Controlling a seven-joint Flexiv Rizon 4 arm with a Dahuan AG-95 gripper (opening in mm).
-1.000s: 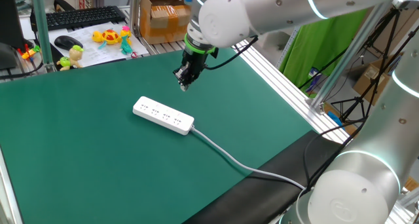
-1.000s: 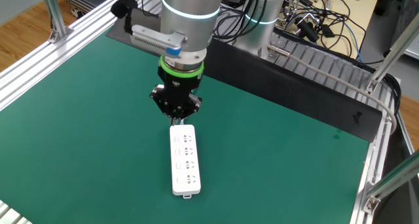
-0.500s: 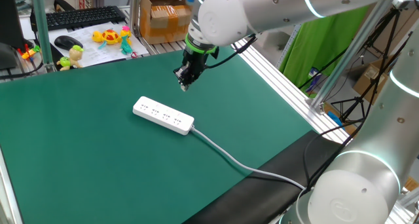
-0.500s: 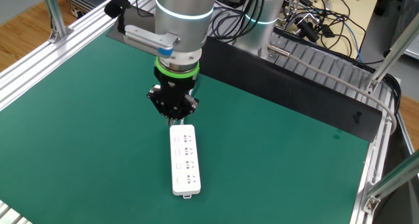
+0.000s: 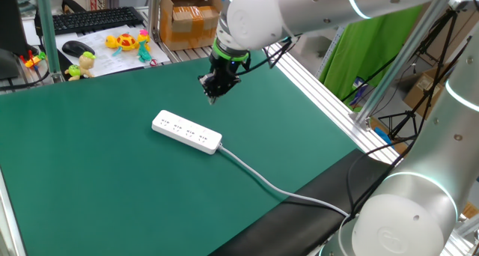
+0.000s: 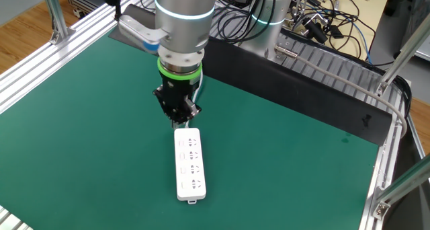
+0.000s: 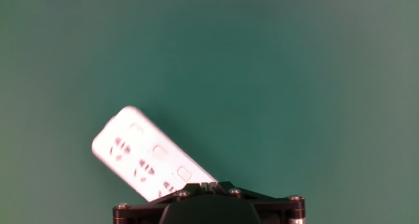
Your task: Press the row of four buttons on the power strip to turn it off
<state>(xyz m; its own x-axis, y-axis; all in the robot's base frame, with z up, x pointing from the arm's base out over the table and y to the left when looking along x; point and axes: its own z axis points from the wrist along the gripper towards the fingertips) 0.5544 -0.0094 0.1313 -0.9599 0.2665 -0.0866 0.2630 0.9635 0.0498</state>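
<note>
Hand view looks straight down past the dark gripper body at the bottom edge onto the green mat [image 7: 275, 67], and the power strip [image 7: 147, 160] runs slantwise from the middle left down under that body; three of the row of four buttons [image 7: 157, 151] show as small pale squares along its top, with socket slots beside them, all rather blurred. The fingertips themselves do not show here.

In one fixed view the gripper [image 5: 212, 96] hangs pointing down above the mat, behind the cable end of the strip and clear of it, with green surface showing between the tips and the white bar. The fingers come to one narrow dark point with no gap to be seen, so the jaws are clenched together on nothing. The strip lies flat near the middle of the table, its thick white cable [image 5: 262, 181] trailing off toward the near right edge. A black keyboard [image 5: 90, 20], a mouse and some small toys sit on the bench beyond the mat.

The other fixed view shows the gripper [image 6: 179, 122] just above the far end of the strip [image 6: 189, 164], which lies lengthwise toward the camera; whether the tips touch it cannot be told from here
</note>
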